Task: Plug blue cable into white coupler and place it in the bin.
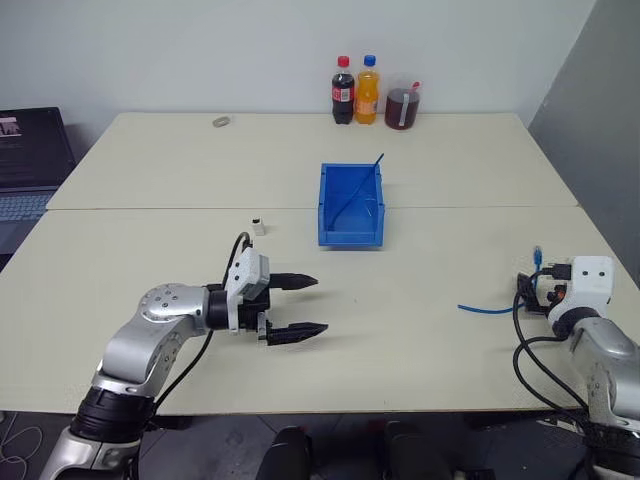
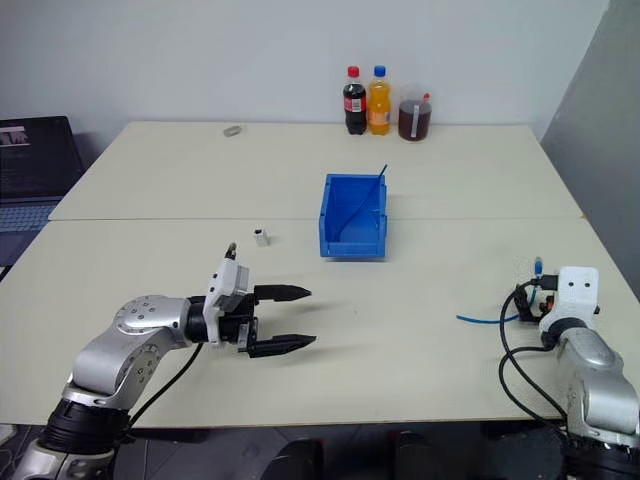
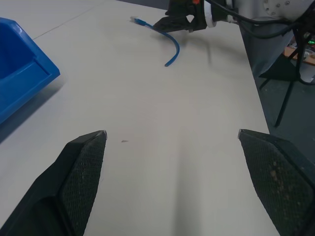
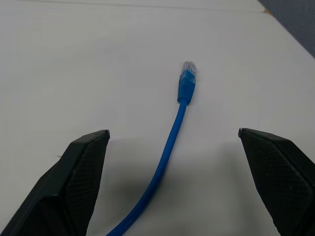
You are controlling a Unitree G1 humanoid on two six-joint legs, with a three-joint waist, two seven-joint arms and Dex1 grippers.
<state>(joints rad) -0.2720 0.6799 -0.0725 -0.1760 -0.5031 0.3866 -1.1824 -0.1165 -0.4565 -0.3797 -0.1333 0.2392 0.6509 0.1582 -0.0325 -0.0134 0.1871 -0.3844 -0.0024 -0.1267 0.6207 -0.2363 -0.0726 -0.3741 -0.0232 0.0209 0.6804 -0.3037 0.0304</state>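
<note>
Both tools spread wide, gripping nothing: the thin light-blue flexible cable (image 4: pixel 170 142) lies on the pale table (image 1: pixel 420 340) between the right tool's (image 4: pixel 172 135) fingers, at 4 o'clock from the bright blue plastic bin (image 1: pixel 351 205); left tool (image 1: pixel 300 307) at 7 o'clock

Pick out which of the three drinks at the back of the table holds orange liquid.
The middle bottle, blue-capped, holds orange liquid. The red-capped cola bottle to its left and the wide jug to its right both hold dark liquid.

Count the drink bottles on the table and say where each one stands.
2. The cola bottle with a red cap and the orange soda bottle with a blue cap stand side by side at the table's far edge, left of a jar of dark liquid.
</note>
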